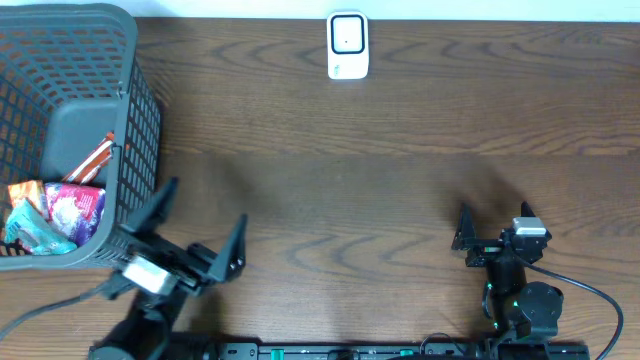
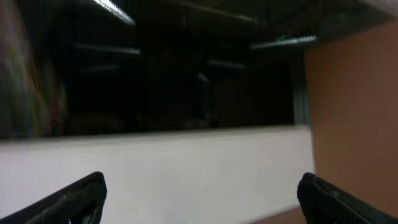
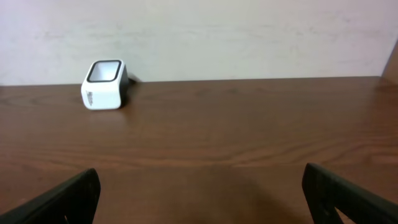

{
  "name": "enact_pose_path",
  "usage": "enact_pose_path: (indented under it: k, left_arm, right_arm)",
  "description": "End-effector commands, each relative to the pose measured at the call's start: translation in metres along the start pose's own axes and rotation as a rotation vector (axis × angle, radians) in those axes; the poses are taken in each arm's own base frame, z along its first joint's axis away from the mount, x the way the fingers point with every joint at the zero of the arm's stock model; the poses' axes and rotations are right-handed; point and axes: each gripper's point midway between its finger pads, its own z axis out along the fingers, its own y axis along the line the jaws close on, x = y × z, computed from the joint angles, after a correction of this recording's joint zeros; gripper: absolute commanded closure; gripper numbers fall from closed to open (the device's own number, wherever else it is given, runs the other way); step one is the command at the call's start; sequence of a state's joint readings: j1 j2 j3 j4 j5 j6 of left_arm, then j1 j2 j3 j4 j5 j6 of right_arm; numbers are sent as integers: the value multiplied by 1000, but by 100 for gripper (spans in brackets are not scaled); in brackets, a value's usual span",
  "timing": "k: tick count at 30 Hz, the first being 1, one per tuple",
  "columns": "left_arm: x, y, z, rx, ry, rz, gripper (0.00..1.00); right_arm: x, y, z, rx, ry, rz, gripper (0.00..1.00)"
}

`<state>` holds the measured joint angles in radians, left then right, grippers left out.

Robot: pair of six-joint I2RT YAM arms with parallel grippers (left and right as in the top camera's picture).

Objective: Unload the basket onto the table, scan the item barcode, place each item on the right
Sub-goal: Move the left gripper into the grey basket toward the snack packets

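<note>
1. There is one grey basket. It sits at the far left corner of the one brown table.
2. The things to scan are the snack packets, and they are all inside the basket, down at its near end. I can count three for sure: one pink and purple packet, one red and orange packet and one pale blue-green packet. They lie in a pile and touch each other. There may be more in the pile, but I cannot tell.
3. There is one white scanner. It stands at the far edge of the table, about in the middle, well apart from the basket. The right wrist view shows it too, far off to the left, with its dark window on top.
4. There are two grippers. The left gripper is just beside the near right corner of the basket. Its two fingers are spread wide, with only bare table between them.
5. The right gripper is on the near right side of the table, well apart from the basket and the scanner. Its two fingers are spread wide too, and they hold no packet.
6. The left wrist view is blurry. It shows two dark fingertips in the bottom corners and one pale wall ahead.
</note>
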<state>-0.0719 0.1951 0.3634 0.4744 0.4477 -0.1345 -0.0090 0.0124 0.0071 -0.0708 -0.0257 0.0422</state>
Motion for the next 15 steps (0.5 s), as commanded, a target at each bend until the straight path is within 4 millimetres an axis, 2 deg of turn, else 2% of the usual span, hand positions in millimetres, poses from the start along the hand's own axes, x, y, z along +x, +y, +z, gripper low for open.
enact_pose_path:
  k: [1, 3, 7, 10, 12, 15]
  left_arm:
    - [-40, 30, 30, -144, 24, 51, 2]
    - [-47, 52, 49, -239, 110, 83, 2]
    - [-54, 111, 87, -452, 350, 187, 3]
    - [-60, 156, 102, -593, 489, 192, 2]
    - [-64, 197, 106, -693, 565, 169, 2]
    - [-57, 248, 87, -845, 669, 128, 2]
  right_arm:
    - [1, -5, 0, 21, 1, 14, 1]
    - [1, -5, 0, 21, 1, 14, 1]
    - [1, -5, 0, 21, 1, 14, 1]
    - [1, -5, 0, 21, 1, 14, 1]
    - [0, -5, 0, 21, 1, 14, 1]
    - [1, -5, 0, 21, 1, 14, 1]
